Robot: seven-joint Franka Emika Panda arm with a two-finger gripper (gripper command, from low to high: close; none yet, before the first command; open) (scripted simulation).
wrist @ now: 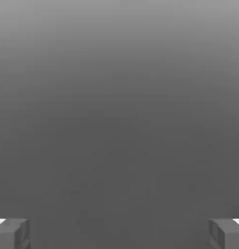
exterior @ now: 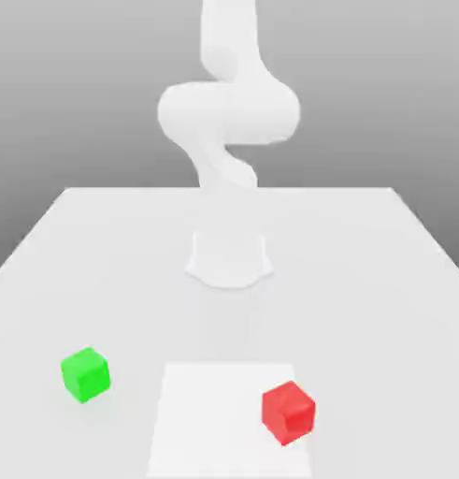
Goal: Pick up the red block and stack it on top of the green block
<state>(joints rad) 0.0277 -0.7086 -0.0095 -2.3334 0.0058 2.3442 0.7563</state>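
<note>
The end effector is open, its two fingers wide apart with nothing between them. On the pale surface, the red block sits at the right edge of a white square patch, in the exterior view. The green block rests on the surface toward the exterior view's left, well apart from the red block.

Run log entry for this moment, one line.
end effector: open, empty | red block: unstacked | green block: nothing on top | stack: not made
</note>
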